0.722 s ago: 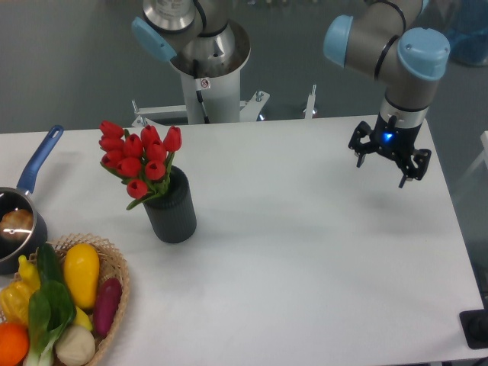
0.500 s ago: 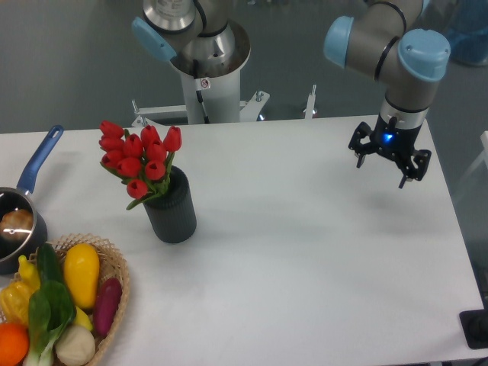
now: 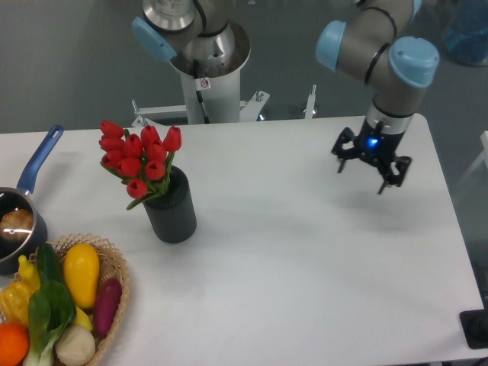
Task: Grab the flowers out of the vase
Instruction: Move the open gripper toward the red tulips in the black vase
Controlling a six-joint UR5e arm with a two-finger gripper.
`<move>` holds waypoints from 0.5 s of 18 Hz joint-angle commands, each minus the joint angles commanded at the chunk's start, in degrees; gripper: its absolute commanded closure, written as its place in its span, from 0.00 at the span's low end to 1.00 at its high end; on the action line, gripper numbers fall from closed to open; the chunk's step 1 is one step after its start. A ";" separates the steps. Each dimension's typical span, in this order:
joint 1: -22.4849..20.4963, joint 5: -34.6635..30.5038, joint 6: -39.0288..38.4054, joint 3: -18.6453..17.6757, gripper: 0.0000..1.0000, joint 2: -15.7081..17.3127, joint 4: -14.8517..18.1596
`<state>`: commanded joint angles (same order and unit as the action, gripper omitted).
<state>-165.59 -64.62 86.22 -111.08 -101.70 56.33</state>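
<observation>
Since the flowers [image 3: 139,158] stood in the vase [image 3: 172,210] at the worktop's [image 3: 305,252] left, well apart, the gripper [image 3: 369,168] hovered right with jaws spread, holding nothing.

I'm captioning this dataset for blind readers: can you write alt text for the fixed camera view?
Red flowers stand in a dark vase at the table's left, while the open gripper hovers empty far to the right. A saucepan and a basket of vegetables sit at the left edge.
</observation>
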 joint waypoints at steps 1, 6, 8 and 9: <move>0.09 0.72 0.00 -1.32 0.00 1.40 0.27; 3.69 2.91 -0.62 -3.79 0.00 5.63 0.70; 4.31 5.63 0.08 -4.66 0.00 6.51 0.71; 4.57 7.65 0.09 -4.93 0.00 6.69 0.71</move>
<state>-161.02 -56.97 86.31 -116.01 -95.01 57.04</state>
